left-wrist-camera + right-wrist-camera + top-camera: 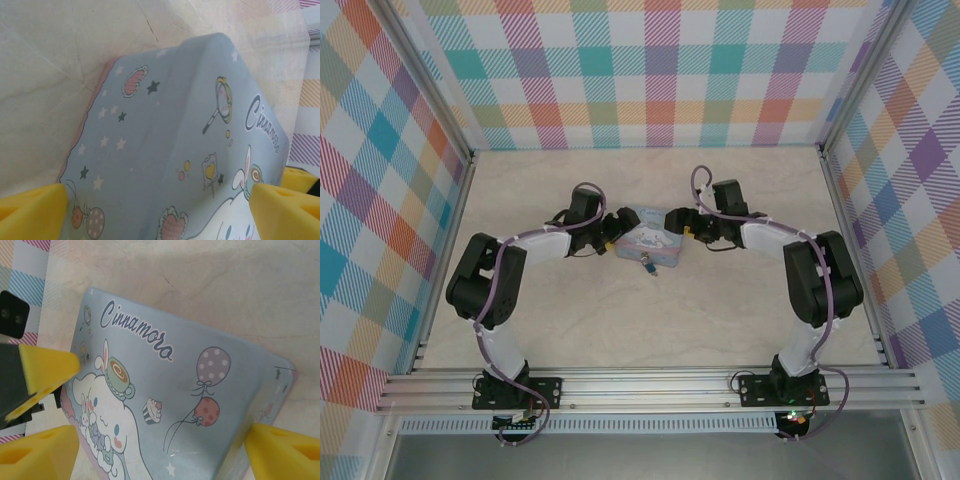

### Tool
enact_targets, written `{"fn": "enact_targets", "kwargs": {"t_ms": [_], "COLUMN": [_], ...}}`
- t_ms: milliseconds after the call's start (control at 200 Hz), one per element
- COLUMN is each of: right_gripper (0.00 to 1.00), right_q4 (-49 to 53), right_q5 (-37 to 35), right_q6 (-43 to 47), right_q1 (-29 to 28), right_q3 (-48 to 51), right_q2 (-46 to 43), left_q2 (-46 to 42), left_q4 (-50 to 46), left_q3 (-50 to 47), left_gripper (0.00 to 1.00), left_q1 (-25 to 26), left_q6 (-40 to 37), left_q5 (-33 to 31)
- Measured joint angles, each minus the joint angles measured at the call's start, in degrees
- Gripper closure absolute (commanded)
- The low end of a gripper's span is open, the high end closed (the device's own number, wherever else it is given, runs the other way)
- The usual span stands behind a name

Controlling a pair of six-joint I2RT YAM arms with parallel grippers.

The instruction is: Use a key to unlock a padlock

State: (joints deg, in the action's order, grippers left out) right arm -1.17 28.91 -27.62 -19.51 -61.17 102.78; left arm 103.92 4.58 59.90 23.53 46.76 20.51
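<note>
Your left gripper (157,200) is standing with its jaws spread wide, released rather than clenched, at the left end of the pale blue cartoon tin (652,238). In its wrist view you are seeing the two yellow fingertips (32,212) sitting at the bottom corners, with the tin's starred lid stretching between them. Whether the pads are actually touching the tin's sides is not something you can tell.

Your right gripper (161,440) is mirroring that at the tin's right end: its jaws are also gaping wide and its yellow fingers (285,452) are flanking the lid near the printed balloons. Contact with the tin is again unclear there. In that same wrist view you are also catching one yellow finger of the left gripper poking in at the tin's far end, beside the white long-eared cartoon character and just under the "Cinnamoro" lettering.

From above, you are looking at the tin lying flat on the pale marbled table (570,330), with both arms bending inward toward it from opposite sides.

The padlock (646,264) is sitting just beside the tin, at the middle of its near edge, on the side facing the arm bases. It is showing as a tiny teal speck, too small for you to judge whether its shackle is closed. Neither gripper is reaching it; both are staying level with the tin's ends.
</note>
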Motion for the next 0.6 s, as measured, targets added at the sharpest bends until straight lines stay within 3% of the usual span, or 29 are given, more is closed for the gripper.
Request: {"fn": "enact_targets", "kwargs": {"t_ms": [250, 345, 600], "right_gripper": [0.14, 0.07, 0.04], "right_q4": [0.9, 1.1, 3.0], "right_q5": [1.4, 0.9, -4.7], "right_q6": [2.5, 4.2, 10.1], "right_q1": [-1.2, -1.7, 0.0], "right_q3": [-6.0, -7.0, -3.3], "right_q2": [4.5, 5.0, -3.3], "left_q2": [-8.0, -12.1, -18.6], "left_q4": [0.2, 0.5, -0.5], "left_q3": [-7.1, -10.8, -14.5], "left_gripper": [0.07, 0.07, 0.06], "left_q1": [1.4, 1.9, 1.9], "left_q6": [1.4, 2.7, 3.3], "left_q5": [-1.7, -2.6, -5.6]}}
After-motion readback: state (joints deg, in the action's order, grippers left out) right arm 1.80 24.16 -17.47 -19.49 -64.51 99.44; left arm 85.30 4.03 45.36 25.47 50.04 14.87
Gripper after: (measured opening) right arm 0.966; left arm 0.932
